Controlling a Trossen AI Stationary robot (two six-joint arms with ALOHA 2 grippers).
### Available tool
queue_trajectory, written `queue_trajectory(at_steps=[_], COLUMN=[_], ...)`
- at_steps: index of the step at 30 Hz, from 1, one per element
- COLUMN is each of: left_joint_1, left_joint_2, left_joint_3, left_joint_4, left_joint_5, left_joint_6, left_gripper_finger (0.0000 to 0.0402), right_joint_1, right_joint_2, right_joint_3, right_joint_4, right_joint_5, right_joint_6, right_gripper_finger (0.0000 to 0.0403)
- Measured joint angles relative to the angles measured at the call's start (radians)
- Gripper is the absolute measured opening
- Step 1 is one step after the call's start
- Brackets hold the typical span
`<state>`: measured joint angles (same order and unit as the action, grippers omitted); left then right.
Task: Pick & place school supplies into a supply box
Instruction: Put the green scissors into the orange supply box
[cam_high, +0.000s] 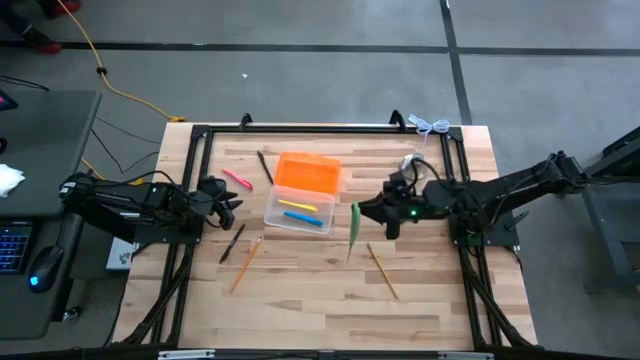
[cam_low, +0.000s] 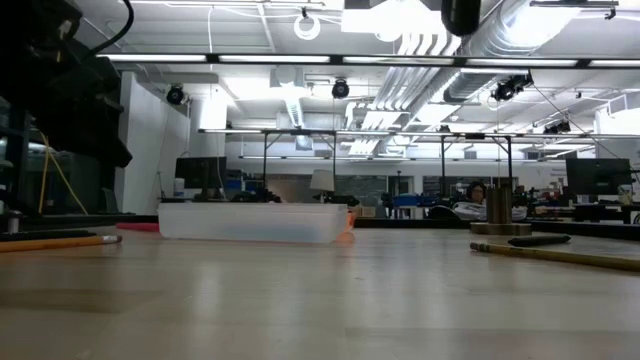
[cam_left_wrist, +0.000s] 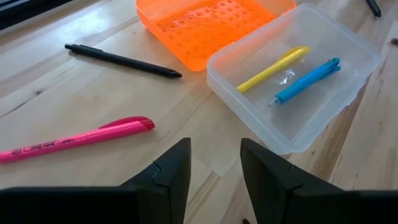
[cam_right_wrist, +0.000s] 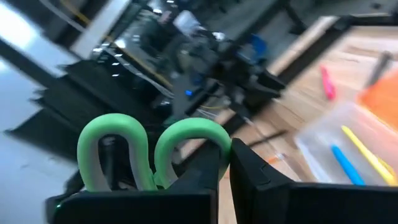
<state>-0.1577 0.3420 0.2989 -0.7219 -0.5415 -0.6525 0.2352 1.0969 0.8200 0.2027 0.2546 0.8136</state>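
Green-handled scissors (cam_right_wrist: 149, 152) are in my shut right gripper (cam_right_wrist: 225, 174), above the table just right of the supply box (cam_high: 298, 212). The box is clear, with its orange lid (cam_high: 307, 172) open on the far side. A yellow pen (cam_left_wrist: 272, 68) and a blue pen (cam_left_wrist: 305, 81) lie inside it. My left gripper (cam_left_wrist: 214, 168) is open over the table left of the box, holding nothing. A pink highlighter (cam_left_wrist: 81, 138) and a black pen (cam_left_wrist: 121, 60) lie flat on the wood in front of it. My right gripper is shut on the scissors next to the right handle loop (cam_right_wrist: 205, 140); the fingers (cam_right_wrist: 249, 171) hide the exact place of contact. They reach in level from the table's right side. Both green loops stick out beside the fingers, and the scissors (cam_high: 354, 225) are clear of the table.
A black pen (cam_high: 232, 243) and a wooden pencil (cam_high: 246, 262) lie near-left of the box, and another pencil (cam_high: 382, 270) lies near-right. A silver bell-shaped object (cam_low: 500, 215) stands at the far right. A black frame (cam_high: 300, 128) borders the table.
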Motion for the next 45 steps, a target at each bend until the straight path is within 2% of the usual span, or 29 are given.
queue_trajectory(at_steps=[15,23,38,45], left_joint_1=[0.0,0.0,0.0,0.0], left_joint_2=[0.0,0.0,0.0,0.0], left_joint_3=[0.0,0.0,0.002,0.002], left_joint_4=[-0.011,-0.011,-0.011,-0.011], left_joint_5=[0.0,0.0,-0.001,-0.001], left_joint_6=[0.0,0.0,0.0,-0.004], left_gripper_finger=[0.017,0.017,0.017,0.017], right_joint_1=[0.0,0.0,0.0,0.0], right_joint_2=[0.0,0.0,0.002,0.003], right_joint_3=[0.0,0.0,0.0,0.0], right_joint_4=[0.311,0.409,0.412,0.325], right_joint_5=[-0.321,-0.422,-0.42,-0.258], right_joint_6=[-0.225,-0.314,-0.325,-0.322], right_gripper_finger=[0.0,0.0,0.0,0.0])
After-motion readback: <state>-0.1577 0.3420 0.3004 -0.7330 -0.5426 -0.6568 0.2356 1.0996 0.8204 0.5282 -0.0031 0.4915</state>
